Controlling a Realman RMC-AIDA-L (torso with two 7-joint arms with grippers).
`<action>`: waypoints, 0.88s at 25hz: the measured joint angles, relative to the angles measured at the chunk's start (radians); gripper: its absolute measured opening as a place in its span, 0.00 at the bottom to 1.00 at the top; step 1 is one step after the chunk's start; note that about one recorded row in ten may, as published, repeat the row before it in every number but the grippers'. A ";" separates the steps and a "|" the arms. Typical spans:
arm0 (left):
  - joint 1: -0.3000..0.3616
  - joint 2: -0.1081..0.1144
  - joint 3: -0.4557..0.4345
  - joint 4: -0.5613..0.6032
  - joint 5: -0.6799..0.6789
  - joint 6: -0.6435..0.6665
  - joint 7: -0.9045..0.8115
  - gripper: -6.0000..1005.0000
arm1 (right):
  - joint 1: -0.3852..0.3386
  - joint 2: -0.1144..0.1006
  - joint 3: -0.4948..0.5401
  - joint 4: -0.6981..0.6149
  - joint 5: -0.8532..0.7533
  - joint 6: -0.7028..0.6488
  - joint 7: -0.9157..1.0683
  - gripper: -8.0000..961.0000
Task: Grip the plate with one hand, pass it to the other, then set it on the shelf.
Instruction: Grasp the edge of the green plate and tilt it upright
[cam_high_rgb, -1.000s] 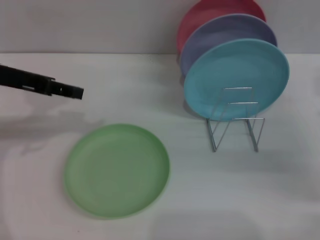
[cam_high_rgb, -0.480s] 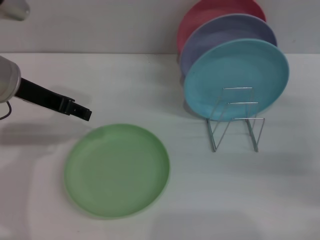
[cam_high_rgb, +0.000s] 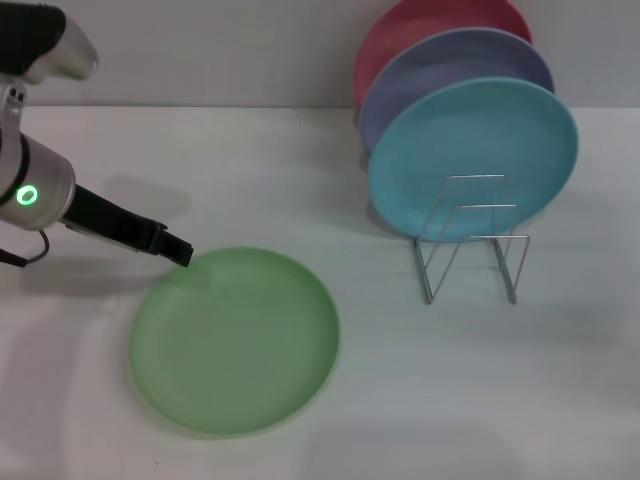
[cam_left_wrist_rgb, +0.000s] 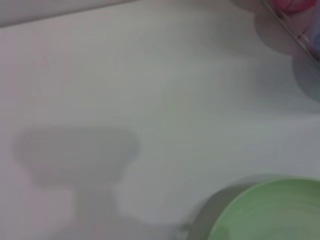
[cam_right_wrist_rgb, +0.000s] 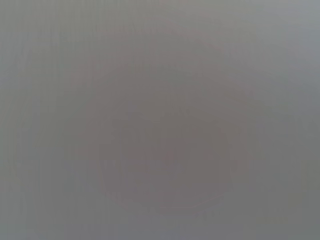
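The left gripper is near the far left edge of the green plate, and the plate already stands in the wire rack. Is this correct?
Not quite. The left gripper is at that edge, but the green plate lies flat on the table, left of the wire rack, as the head view shows.

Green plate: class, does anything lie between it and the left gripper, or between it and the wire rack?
Nothing visible. The left gripper sits at the green plate's far-left rim; bare table separates plate and wire rack.
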 joint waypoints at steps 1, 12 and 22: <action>-0.002 0.000 0.008 -0.026 0.000 -0.015 0.000 0.69 | 0.002 -0.001 0.000 0.000 0.000 0.006 0.000 0.52; 0.010 0.001 0.022 -0.082 0.026 -0.023 0.000 0.68 | 0.011 -0.002 -0.002 0.000 0.000 0.021 -0.001 0.52; 0.013 -0.002 0.027 -0.114 0.062 -0.014 -0.001 0.64 | 0.016 -0.003 -0.002 -0.003 0.000 0.044 -0.001 0.52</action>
